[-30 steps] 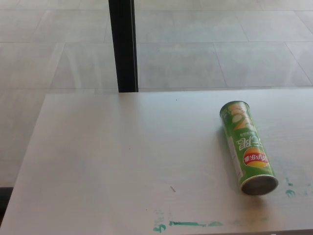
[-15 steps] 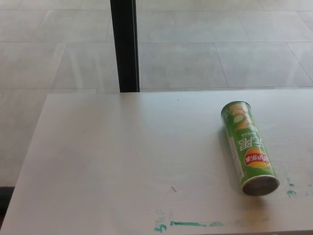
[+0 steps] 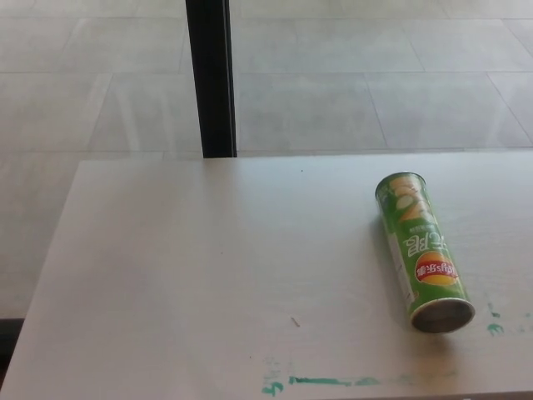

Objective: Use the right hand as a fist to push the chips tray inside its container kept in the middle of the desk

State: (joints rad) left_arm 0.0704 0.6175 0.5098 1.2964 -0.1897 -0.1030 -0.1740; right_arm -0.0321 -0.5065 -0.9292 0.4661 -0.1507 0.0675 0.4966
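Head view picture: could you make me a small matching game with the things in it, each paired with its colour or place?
Things:
1. chips can
2. desk
3. post
4. paint smear

Descriptions:
A. black, upright behind the desk
B. green, lying on its side at the right
C. pale wood
D. teal, near the front edge

Pairs: 1-B, 2-C, 3-A, 4-D
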